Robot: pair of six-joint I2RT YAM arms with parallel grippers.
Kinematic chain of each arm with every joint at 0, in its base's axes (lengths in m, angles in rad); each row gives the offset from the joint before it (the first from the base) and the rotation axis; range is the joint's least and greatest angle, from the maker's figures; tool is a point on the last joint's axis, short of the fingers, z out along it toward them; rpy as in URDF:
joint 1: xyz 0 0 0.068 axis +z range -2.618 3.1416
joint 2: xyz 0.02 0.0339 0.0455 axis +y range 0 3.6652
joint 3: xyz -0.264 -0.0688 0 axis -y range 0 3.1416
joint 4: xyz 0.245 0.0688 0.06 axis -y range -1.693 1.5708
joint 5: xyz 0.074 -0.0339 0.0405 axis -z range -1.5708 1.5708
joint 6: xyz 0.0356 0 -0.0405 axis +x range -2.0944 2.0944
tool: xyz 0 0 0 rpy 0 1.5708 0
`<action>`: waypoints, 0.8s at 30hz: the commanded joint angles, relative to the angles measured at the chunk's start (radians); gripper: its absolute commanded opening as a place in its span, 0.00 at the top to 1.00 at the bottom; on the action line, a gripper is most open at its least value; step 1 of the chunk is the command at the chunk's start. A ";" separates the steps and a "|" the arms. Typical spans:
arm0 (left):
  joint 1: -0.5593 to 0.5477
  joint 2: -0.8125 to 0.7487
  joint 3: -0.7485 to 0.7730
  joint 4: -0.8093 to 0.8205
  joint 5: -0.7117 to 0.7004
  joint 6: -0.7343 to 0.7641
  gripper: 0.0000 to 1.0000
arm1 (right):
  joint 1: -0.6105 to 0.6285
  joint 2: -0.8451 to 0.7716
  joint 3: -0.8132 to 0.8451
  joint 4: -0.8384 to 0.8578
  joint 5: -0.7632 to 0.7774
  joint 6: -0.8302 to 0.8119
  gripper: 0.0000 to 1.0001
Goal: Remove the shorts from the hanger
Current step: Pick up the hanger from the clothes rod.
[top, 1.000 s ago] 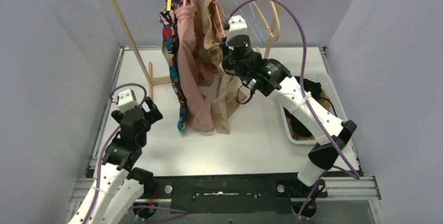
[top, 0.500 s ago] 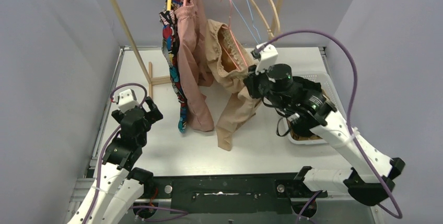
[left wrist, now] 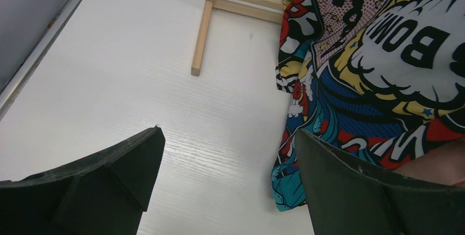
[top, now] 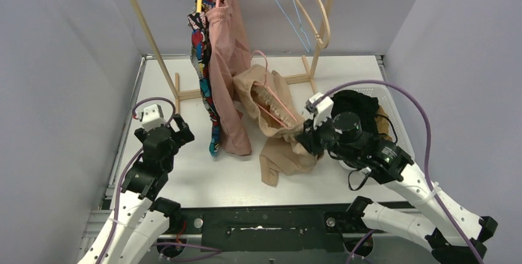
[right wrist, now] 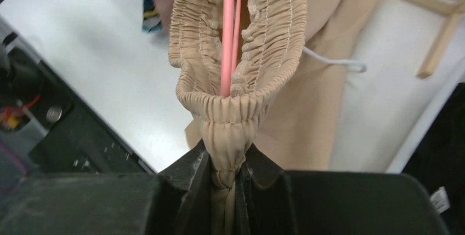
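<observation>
Item: beige shorts (right wrist: 274,38), waistband pinched in closed right gripper (right wrist: 227,172), pink hanger (right wrist: 226,32) inside, likely for stripping off; left gripper (left wrist: 227,158), 8 o'clock, wide open, empty.

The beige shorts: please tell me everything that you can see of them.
The beige shorts are soft, thin cloth with a gathered elastic waist. The right gripper is shut on one end of the waistband, which bunches in its grip. A pink wire hanger sits inside the open waist. The legs hang down and crumple on the white table.
</observation>
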 commanded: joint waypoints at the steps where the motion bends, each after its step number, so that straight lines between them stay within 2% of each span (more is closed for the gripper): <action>1: -0.007 -0.008 0.026 0.081 0.067 0.023 0.10 | 0.009 -0.190 -0.093 0.140 -0.172 0.005 1.00; 6: -0.009 0.010 0.022 0.101 0.100 0.037 0.11 | 0.007 -0.251 -0.001 0.014 -0.211 0.036 1.00; 10: -0.009 0.016 0.023 0.104 0.125 0.044 0.11 | 0.010 -0.240 0.133 -0.132 -0.340 0.012 1.00; 14: -0.009 0.009 0.023 0.103 0.110 0.047 0.12 | 0.008 -0.207 0.223 -0.245 -0.301 0.000 1.00; 24: -0.009 -0.038 0.038 0.069 0.036 0.036 0.13 | 0.009 -0.044 0.176 -0.200 -0.433 -0.174 1.00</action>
